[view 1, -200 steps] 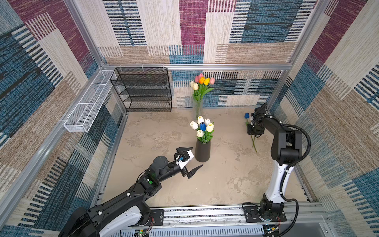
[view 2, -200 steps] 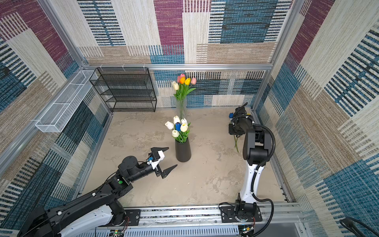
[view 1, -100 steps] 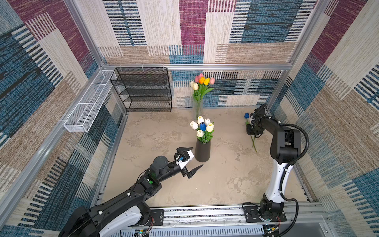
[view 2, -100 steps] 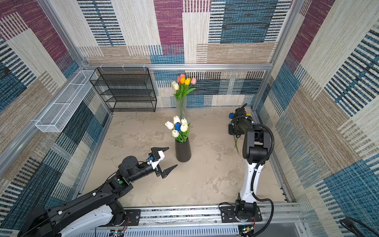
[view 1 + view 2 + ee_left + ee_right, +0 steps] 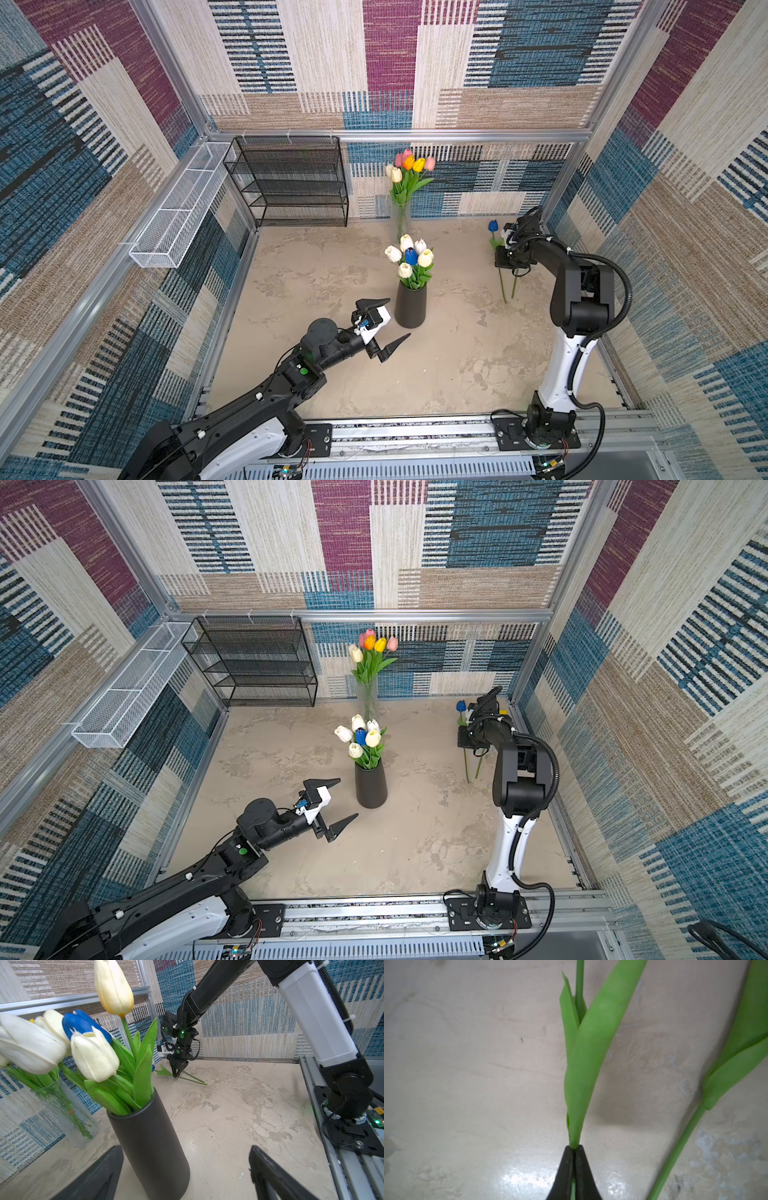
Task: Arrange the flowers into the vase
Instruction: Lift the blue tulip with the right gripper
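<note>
Pinching shut on a green stem just below its leaves, the right claw has its two black fingers pressed together with only the stem between them. The wrist view cuts the flower off above the leaves, so its head is out of sight there. A second stem lies just beside it on the tabletop, its head cut off as well. From above, the arm's wrist covers the fingertips. A blue head shows just beyond it near the back right corner, but I cannot tell which of the two stems it belongs to, nor whether the pinched stem is off the surface.

Well apart, near the middle, the black vase stands upright with a cluster of tulips in it, white but for one blue. The left claw hovers just beside that vase, spread wide and holding nothing. Behind, a glass vase holds a taller bunch, and its ribbed glass blurs the stems inside.
</note>
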You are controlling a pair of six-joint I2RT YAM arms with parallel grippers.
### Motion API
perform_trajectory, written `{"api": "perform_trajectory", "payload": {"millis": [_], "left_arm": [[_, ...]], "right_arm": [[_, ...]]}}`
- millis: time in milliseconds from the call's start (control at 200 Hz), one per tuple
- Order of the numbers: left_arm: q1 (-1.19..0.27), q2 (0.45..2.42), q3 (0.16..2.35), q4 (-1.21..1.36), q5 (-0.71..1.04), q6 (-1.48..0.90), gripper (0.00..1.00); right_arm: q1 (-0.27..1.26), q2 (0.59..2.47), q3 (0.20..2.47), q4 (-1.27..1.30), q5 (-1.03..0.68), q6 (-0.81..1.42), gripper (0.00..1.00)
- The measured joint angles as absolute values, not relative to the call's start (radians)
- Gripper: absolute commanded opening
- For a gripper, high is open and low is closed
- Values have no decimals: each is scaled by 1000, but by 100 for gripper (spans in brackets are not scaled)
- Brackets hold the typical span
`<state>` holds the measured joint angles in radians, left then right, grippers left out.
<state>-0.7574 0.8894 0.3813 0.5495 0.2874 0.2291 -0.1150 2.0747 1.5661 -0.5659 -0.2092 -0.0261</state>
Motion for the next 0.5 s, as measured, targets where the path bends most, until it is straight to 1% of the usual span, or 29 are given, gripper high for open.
{"api": "perform_trajectory", "payload": {"millis": [260, 391, 501], "left_arm": [[-757, 883, 374, 556, 268, 228, 97], [-757, 891, 374, 562, 259, 226, 97], [-757, 894, 371, 577, 238, 226, 97]], "right_arm": [[-115, 1945, 1462, -454, -304, 20, 0], [-114, 1836, 1374, -348, -405, 45, 0], [-109, 1697, 1264, -201, -518, 81, 0]]}}
